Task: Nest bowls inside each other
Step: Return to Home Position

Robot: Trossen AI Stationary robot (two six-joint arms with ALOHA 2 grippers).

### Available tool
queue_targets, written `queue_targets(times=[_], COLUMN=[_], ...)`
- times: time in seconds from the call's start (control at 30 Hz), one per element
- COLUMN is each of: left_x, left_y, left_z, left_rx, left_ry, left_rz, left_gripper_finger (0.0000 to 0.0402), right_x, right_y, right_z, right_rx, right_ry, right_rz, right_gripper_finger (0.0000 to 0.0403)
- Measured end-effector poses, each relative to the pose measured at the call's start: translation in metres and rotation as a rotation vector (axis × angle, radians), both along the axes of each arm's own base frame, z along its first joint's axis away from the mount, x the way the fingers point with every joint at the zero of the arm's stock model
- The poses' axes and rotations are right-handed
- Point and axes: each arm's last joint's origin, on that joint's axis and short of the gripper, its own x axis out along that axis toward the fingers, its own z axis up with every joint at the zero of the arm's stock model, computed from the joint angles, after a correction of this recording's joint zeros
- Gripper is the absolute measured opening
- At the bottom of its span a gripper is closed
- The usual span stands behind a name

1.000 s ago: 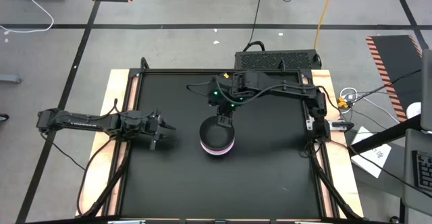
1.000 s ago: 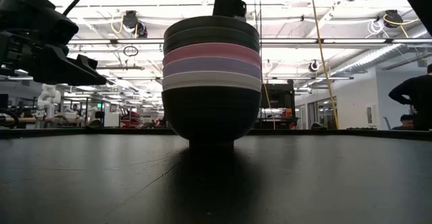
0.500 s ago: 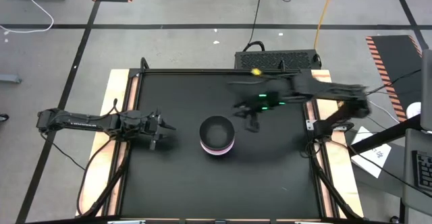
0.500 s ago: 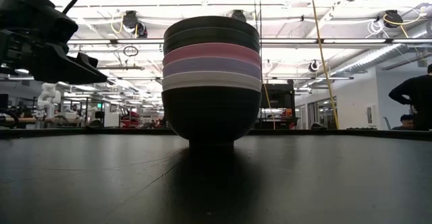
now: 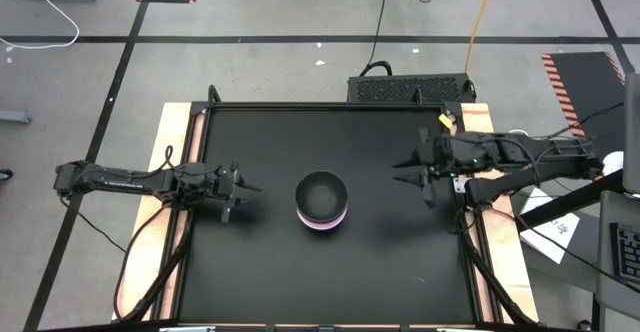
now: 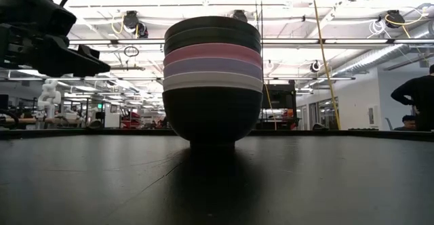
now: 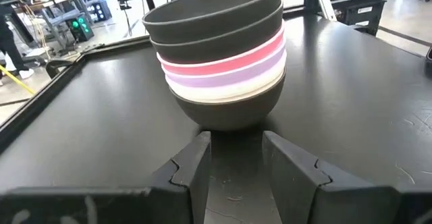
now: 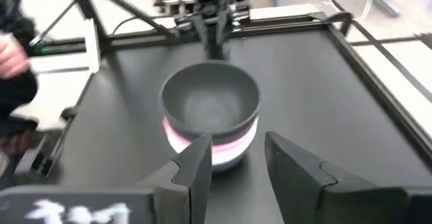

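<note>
Sitting mid-desk [image 5: 380, 262]: nested bowl stack [image 5: 322, 202], black uppermost. Lying between left end effector [image 5: 243, 200] and right end effector [image 5: 400, 171], both gaping empty; left perhaps marginally nearer.

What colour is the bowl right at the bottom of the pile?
Black. The bottom bowl shows best in the low view, just under the white bowl.

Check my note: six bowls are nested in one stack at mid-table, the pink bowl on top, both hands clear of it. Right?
Not quite. The top bowl is black; the pink bowl lies third down, as the left wrist view shows. The left hand and right hand do stand clear.
</note>
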Motion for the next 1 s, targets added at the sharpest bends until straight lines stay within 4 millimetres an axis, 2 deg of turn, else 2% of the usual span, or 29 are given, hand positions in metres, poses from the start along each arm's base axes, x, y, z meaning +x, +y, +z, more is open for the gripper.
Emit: queue_targets(times=[0.23,0.5,0.8,1.0], left_x=[0.0,0.0,0.001,0.0], left_y=[0.0,0.0,0.005,0.012], left_z=[0.001,0.002,0.008,0.007], left_rx=[-0.014,0.035,0.039,0.021], left_ry=[-0.008,-0.029,-0.093,-0.073], left_rz=[0.002,-0.009,-0.032,0.028], left_gripper_finger=[0.0136,0.0136,0.0136,0.0136], right_x=[-0.035,-0.073,-0.089,-0.097], right_y=[0.003,-0.004,-0.008,-0.009], right_z=[-0.029,-0.049,-0.079,-0.093], right_rx=[-0.058,-0.033,-0.08,-0.069], right_ry=[-0.035,-0.145,-0.194,-0.236], right_rz=[0.029,-0.023,-0.033,-0.031], right_gripper_finger=[0.0125,0.0125,0.0125,0.0125])
